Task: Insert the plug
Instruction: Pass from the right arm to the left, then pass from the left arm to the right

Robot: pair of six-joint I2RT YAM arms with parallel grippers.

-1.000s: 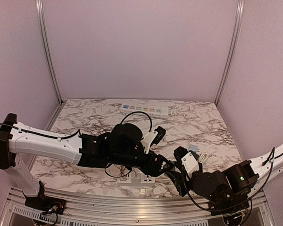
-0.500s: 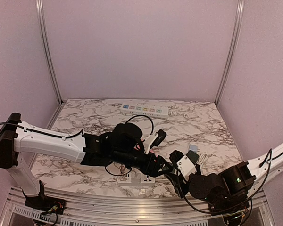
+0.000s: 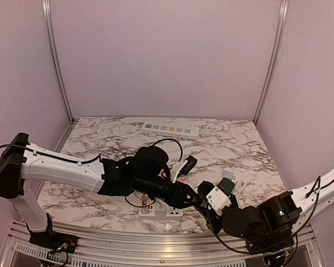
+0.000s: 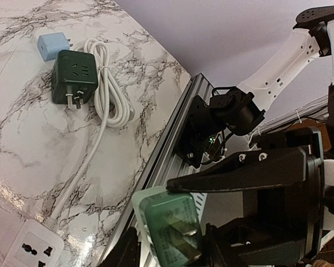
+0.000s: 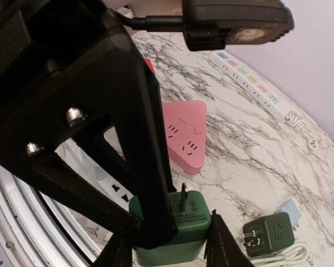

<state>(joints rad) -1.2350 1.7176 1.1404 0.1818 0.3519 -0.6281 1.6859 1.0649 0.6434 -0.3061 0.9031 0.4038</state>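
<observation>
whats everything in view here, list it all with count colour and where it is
long power strip with coloured sockets: 1, white, far edge of the marble table
triangular socket block: 1, pink, mid-table
flat socket strip: 1, white, near edge
cube socket adapter: 1, dark green, right side of the table
small plug cube: 1, light blue, next to the dark green cube
coiled cable: 1, white, alongside the dark green cube
green plug adapter: 1, mid green, off the table, between both grippers
left gripper: 1, black, fingers either side of the green adapter
right gripper: 1, black, closed on the green adapter
</observation>
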